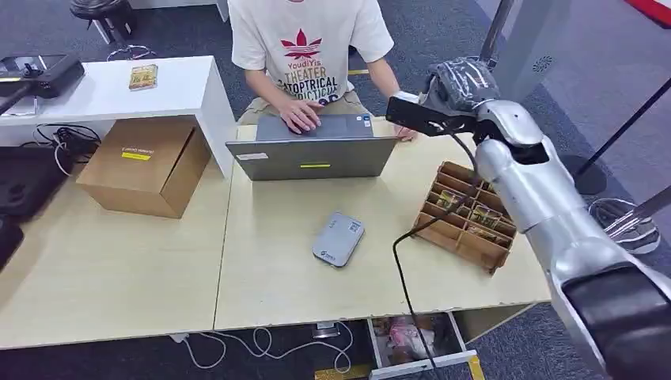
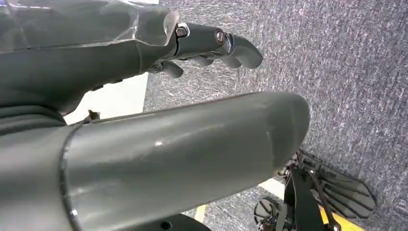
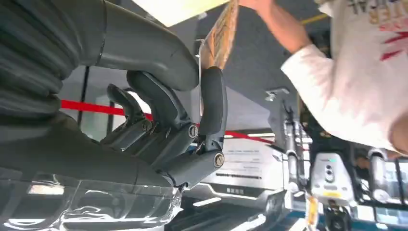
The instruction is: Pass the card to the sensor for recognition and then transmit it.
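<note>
My right hand (image 1: 457,84) is raised over the table's far right corner, in front of the person (image 1: 305,47). In the right wrist view it (image 3: 192,120) pinches a patterned card (image 3: 220,36) between the thumb and a finger. The person's hand (image 3: 255,5) rests on the table beside the laptop. The grey sensor pad (image 1: 339,238) lies flat mid-table, well below and left of my right hand. My left hand (image 2: 211,43) hangs over grey carpet with nothing in it, fingers loosely extended.
An open laptop (image 1: 315,149) stands between the person and the sensor. A wooden compartment box (image 1: 467,218) with several cards sits at the table's right. A cardboard box (image 1: 146,166) and a white shelf (image 1: 111,87) are at the left. A black cable (image 1: 403,285) trails from my right arm.
</note>
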`<action>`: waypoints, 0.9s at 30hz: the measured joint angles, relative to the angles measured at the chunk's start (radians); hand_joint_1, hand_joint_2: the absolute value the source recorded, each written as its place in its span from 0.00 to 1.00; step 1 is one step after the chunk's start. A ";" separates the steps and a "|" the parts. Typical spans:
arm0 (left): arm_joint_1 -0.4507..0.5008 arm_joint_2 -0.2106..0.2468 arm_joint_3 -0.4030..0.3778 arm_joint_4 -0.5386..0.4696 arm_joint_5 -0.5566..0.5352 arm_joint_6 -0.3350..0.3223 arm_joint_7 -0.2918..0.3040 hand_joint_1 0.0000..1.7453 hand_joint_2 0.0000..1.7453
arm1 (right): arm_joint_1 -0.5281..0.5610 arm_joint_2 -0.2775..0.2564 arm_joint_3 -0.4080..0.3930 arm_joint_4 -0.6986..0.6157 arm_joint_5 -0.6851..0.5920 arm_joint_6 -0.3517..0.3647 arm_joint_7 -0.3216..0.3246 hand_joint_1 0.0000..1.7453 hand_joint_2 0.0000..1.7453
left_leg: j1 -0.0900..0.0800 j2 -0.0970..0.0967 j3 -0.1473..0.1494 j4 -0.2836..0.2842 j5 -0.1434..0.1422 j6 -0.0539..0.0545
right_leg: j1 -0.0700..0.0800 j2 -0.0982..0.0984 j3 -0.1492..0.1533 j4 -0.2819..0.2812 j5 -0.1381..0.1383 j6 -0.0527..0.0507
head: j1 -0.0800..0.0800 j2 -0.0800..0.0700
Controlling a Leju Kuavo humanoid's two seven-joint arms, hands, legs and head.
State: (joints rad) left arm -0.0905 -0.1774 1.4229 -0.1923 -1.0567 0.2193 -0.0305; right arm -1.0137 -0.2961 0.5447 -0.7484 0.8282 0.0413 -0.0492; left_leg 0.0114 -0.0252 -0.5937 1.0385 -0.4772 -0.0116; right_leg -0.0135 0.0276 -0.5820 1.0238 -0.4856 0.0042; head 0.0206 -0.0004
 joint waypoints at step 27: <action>-0.004 -0.002 -0.010 0.000 -0.032 -0.018 -0.003 0.00 0.00 | -0.001 0.245 0.015 0.071 0.013 -0.067 0.060 0.95 1.00 | 0.000 0.000 0.000 0.000 0.000 0.000 | 0.000 0.000 0.000 0.000 0.000 0.000 | 0.000 0.000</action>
State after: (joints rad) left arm -0.0942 -0.1793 1.4130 -0.1923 -1.0891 0.2018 -0.0336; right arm -1.0143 -0.0507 0.5600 -0.6772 0.8411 -0.0255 0.0111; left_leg 0.0114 -0.0252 -0.5938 1.0383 -0.4772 -0.0118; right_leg -0.0136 0.0277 -0.5823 1.0238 -0.4856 0.0041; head 0.0206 -0.0004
